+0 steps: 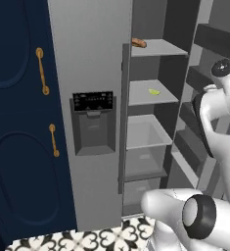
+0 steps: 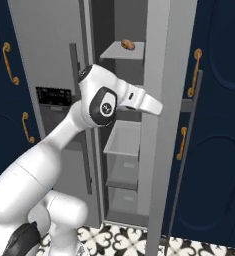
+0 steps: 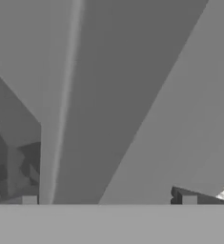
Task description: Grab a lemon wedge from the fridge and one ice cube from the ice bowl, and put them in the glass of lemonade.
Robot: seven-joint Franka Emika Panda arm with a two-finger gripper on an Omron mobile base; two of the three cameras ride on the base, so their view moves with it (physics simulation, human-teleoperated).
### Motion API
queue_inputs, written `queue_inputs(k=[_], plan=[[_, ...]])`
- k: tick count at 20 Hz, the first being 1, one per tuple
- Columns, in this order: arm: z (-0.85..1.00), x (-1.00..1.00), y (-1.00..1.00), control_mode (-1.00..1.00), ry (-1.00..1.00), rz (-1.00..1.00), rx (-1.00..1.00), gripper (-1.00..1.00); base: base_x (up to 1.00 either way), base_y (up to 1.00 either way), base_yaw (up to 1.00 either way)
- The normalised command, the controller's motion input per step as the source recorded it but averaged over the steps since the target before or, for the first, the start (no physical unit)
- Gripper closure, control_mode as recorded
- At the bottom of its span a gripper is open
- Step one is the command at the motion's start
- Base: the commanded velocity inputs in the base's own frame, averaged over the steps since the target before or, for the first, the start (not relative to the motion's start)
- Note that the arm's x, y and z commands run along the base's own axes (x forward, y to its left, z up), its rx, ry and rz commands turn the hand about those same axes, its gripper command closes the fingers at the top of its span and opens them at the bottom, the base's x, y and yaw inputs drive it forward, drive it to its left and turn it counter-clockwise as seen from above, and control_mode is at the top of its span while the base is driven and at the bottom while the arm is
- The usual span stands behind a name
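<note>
The fridge (image 1: 92, 59) has its left door with the dispenser shut and its right door (image 2: 169, 75) swung open. The lemon wedge (image 1: 154, 91), a small yellow-green sliver, lies on the second inner shelf. My white arm reaches up toward the fridge opening, with its forearm (image 2: 139, 102) ending at the open door's edge. In the hand view my gripper (image 3: 108, 199) is open, its fingertips (image 3: 29, 199) far apart with nothing between them, facing plain grey fridge surfaces. The ice bowl and the glass of lemonade are out of view.
A brown bread roll (image 1: 139, 42) sits on the top shelf. Below the wedge's shelf are a light drawer (image 1: 146, 132) and lower bins. Navy cabinets with brass handles (image 1: 42, 71) flank the fridge. Patterned tiles (image 1: 87, 240) cover the floor.
</note>
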Motion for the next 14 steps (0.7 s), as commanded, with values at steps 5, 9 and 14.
queue_inputs(k=[5, 9, 14], plan=[[0.32, -1.00, 0.92, -1.00, -0.07, 0.15, -0.03, -1.00, 0.00, 0.00, 0.00], [0.17, -1.00, 0.68, -1.00, 0.00, 0.22, 0.00, -1.00, 0.00, 0.00, 0.00], [0.18, -1.00, 0.22, -1.00, 0.06, 0.16, 0.08, -1.00, 0.00, 0.00, 0.00]])
